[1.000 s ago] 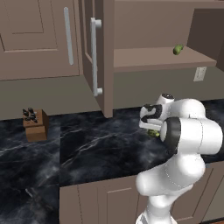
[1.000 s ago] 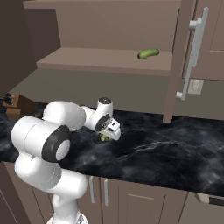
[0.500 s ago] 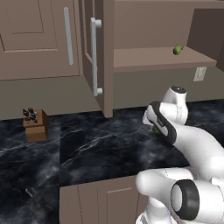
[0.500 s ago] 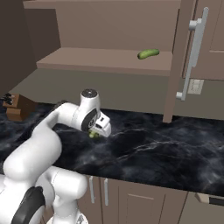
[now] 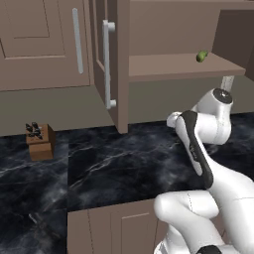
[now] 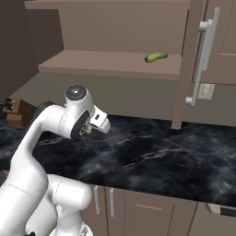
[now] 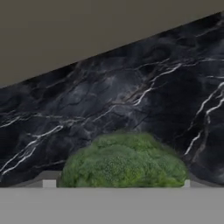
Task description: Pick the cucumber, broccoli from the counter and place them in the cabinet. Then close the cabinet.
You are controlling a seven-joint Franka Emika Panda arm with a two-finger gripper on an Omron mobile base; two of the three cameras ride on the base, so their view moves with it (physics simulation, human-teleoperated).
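**A:** where's the broccoli (image 7: 124,160) right now?

**B:** right up against the hand camera, low in its picture, with the black counter (image 7: 131,96) behind it. From the right side you just catch a bit of green by the gripper (image 6: 94,127)

**A:** so is it gripped?

**B:** jaws are spread wide with the broccoli between them, can't tell if they're actually pinching it. Cucumber (image 6: 156,56) is lying on the shelf of the cabinet (image 5: 178,67), doors open
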